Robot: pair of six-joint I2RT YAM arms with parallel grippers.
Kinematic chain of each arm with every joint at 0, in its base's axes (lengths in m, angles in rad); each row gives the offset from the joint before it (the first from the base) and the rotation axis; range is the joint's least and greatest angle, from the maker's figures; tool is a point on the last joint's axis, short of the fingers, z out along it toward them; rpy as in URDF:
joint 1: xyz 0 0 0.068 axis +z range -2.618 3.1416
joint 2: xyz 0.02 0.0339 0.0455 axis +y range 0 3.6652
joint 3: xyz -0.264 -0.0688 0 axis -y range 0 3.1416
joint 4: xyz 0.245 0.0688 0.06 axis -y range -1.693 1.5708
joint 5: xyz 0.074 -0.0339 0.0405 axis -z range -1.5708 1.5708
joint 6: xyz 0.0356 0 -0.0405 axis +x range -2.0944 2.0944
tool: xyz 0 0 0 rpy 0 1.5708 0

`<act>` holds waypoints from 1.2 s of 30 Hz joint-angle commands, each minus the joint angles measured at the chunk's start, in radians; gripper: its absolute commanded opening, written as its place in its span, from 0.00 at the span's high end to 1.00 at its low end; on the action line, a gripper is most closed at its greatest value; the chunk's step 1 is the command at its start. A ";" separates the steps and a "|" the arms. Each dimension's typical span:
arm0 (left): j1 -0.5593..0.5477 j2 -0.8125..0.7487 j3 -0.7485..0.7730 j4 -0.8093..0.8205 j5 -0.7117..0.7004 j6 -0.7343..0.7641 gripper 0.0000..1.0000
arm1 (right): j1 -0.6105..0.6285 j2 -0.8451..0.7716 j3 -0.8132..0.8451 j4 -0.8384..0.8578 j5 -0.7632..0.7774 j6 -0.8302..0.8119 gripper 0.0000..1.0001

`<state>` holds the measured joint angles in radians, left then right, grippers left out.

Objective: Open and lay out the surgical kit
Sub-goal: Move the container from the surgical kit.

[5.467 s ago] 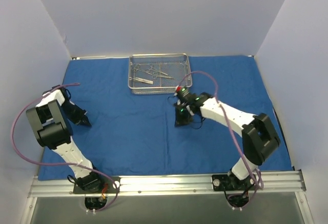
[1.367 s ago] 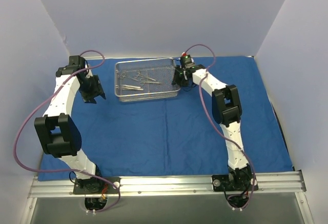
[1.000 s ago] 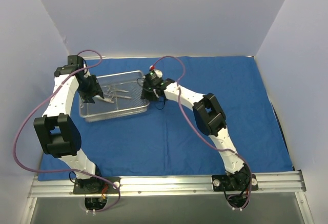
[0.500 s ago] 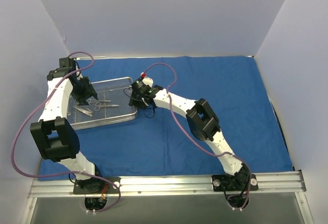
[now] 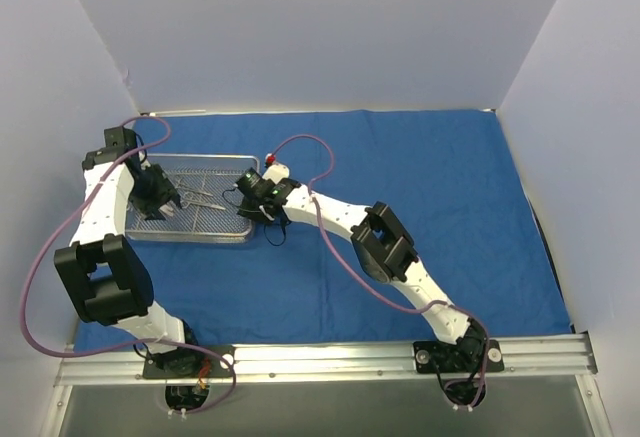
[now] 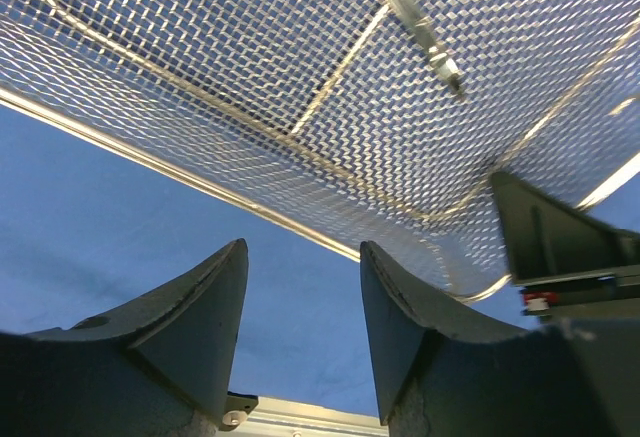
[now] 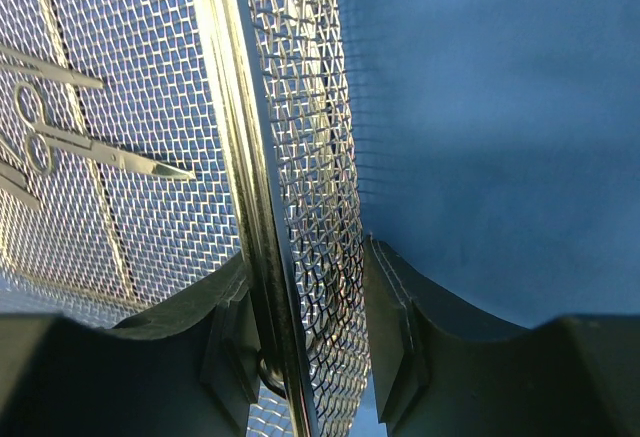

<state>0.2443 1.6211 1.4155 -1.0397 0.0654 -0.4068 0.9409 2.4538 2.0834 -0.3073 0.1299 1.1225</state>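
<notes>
One wire-mesh tray [image 5: 200,225] in all, lying flat on the left part of one royal-blue cloth [image 5: 430,207]. One cloth only, spread open under the tray and both arms.

Inside the tray, at least three thin steel instruments [image 5: 205,197], loose on the mesh floor toward the middle. Too fine from above for a sure count. From the right wrist, one pair of scissors [image 7: 100,152] plain on the mesh, with parts of two more pieces beside it at the left edge. From the left wrist, ends of about four pieces along the top edge, cut off there.

Two grippers, one at each short end of the tray. Right gripper [image 5: 248,205] clamped on the tray's right wall: one finger inside, one outside, mesh wall and rim pinched between the pads [image 7: 390,297]. Left gripper [image 5: 160,200] over the left end, fingers [image 6: 200,307] parted, with nothing between them but blue cloth seen beyond. Tray rim just ahead of the tips; contact with it not to be told.
</notes>
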 commanded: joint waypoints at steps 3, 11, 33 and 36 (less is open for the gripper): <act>0.023 -0.056 -0.004 0.040 0.028 -0.015 0.43 | 0.073 -0.038 0.041 0.068 -0.041 0.135 1.00; 0.029 -0.072 0.010 0.030 0.057 -0.015 0.43 | 0.108 0.004 0.104 0.060 -0.030 0.057 1.00; 0.033 -0.079 -0.007 0.033 0.080 0.016 0.29 | 0.081 0.042 0.136 0.082 -0.119 -0.125 0.56; 0.030 -0.095 -0.013 0.035 0.068 0.023 0.23 | 0.067 0.028 0.132 0.086 -0.157 -0.133 0.49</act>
<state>0.2710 1.5688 1.3975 -1.0348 0.1349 -0.4015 1.0035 2.5282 2.2124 -0.3248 0.0437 0.9993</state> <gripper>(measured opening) 0.743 0.482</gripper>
